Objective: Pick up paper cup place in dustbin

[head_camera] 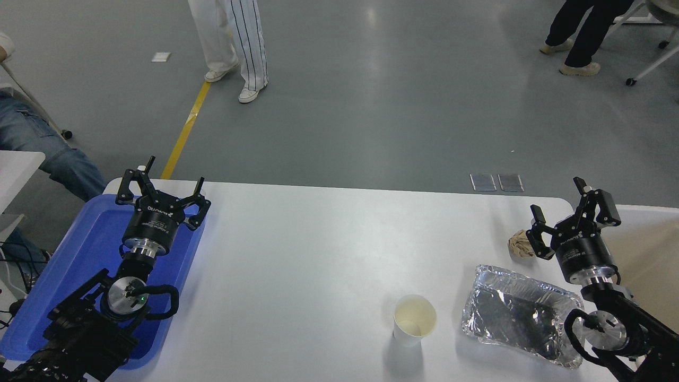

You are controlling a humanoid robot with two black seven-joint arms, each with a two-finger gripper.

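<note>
The white paper cup (414,320) stands upright on the white table (318,249), near the front edge, right of the middle. My right gripper (558,197) is open and empty at the right side, well behind and to the right of the cup. The beige dustbin (650,249) shows only as a pale rim and tan wall at the right edge, behind the right arm. My left gripper (175,172) is open and empty, parked over the blue tray at the left.
A crinkled silver foil tray (522,313) lies just right of the cup. A crumpled brown paper ball (521,245) sits behind it, beside my right gripper. A flat blue plastic tray (79,260) lies under the left arm. People stand and sit beyond the table.
</note>
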